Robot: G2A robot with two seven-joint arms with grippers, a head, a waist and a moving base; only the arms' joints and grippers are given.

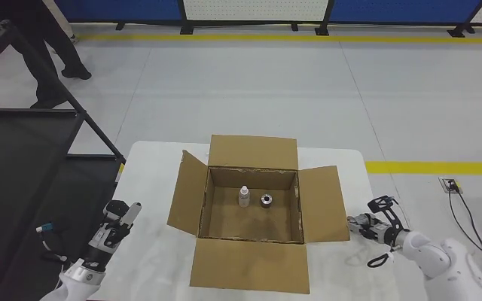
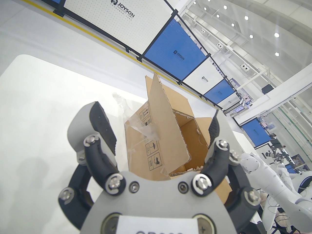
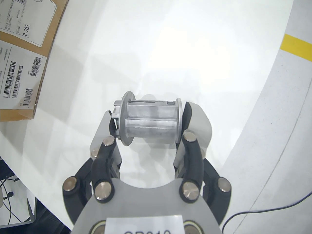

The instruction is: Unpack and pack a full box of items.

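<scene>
The right pincer (image 3: 149, 119), clamped end to end on a flanged metal cylinder (image 3: 151, 122) above the tabletop (image 3: 182, 37) with the cardboard box (image 3: 22, 49) open beside it, could let the smooth round part slip and roll off the nearby edge, while the left pincer (image 2: 156, 118) gapes empty.

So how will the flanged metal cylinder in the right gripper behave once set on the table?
The metal cylinder looks solid, so probably heavy for its size and rigid. Laid sideways on the smooth table it may roll on its round flanges. The right gripper clamps its end faces, so slipping seems unlikely.
</scene>
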